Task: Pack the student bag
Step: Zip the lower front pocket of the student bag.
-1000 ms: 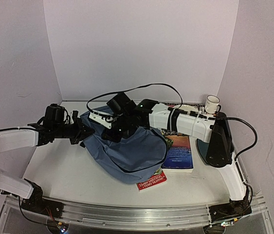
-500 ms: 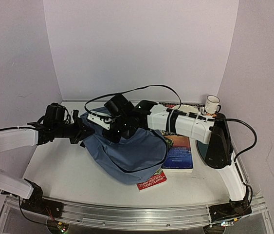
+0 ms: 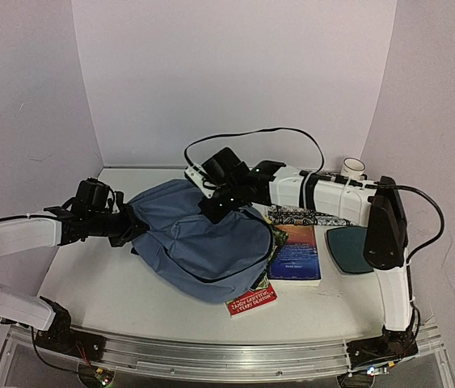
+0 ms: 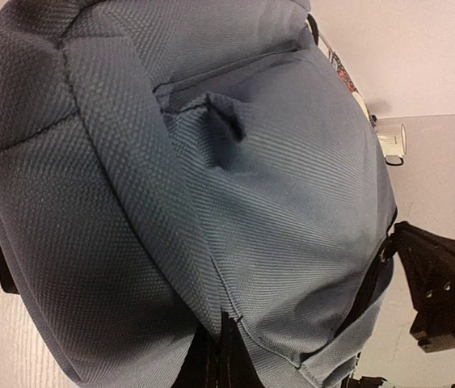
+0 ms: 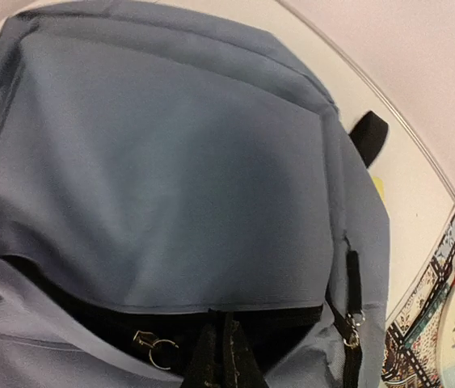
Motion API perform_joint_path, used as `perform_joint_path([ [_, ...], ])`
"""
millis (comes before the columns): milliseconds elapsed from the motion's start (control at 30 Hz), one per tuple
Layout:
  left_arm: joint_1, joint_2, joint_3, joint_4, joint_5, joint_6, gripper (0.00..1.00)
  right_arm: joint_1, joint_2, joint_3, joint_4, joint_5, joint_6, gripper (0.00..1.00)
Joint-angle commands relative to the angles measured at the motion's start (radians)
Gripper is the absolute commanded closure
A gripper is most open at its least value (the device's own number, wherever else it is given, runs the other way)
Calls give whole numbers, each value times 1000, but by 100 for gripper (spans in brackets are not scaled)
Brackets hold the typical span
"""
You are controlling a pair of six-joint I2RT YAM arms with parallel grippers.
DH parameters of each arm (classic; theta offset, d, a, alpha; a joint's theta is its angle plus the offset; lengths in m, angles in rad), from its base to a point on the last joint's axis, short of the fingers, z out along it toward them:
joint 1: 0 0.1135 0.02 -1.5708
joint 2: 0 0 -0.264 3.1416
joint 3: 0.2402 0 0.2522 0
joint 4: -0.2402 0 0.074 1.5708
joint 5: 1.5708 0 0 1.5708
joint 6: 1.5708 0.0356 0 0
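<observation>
- Left pincer [image 3: 128, 228]: at the bag's left end, towards the bench's [image 3: 106, 283] left edge. Jaws are pressed tight on a fold of fabric; the wrist view shows the cloth gathering into the tips.
- Student bag [image 3: 199, 242]: lies flat mid-bench. Its long axis runs left to right, and the right end drops towards the near edge.
- Zip mouth [image 5: 90, 303]: on the far side of the bag, gaping, with dark lining showing. Ring pull [image 5: 153, 349] hangs just left of the right tips.
- Right pincer [image 3: 217, 208]: on the far upper lip of the bag, jaws fully together at the mouth's edge. Can't tell whether cloth or a zip tab is caught between them.
- Key relation: the bag's body lies near-side of the right pincer and right of the left one. Both arms are on the bag, and the right one sits at the opening.
- Judgement: the next move probably depends on spreading that mouth across the long axis while the left holds the end.
- Right of the bag: red book [image 3: 251, 297] part-tucked under its near edge, blue book [image 3: 298, 252] beside it, dark plate [image 3: 348, 246] and white cup [image 3: 353, 168] towards the right edge. All are outside the bag, so packing is at an early stage.
</observation>
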Motion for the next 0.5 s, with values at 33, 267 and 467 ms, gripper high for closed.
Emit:
perform_joint_path([
  [33,28,-51,-26,-91,-141,6,100,-122,-147,-141,86,149,219,100],
  [267,59,-12,-22,-184,-216,27,100,-210,-179,-218,105,148,365,100],
  [467,73,7,19,-192,-215,114,100,-207,-138,-167,149,-225,390,100],
])
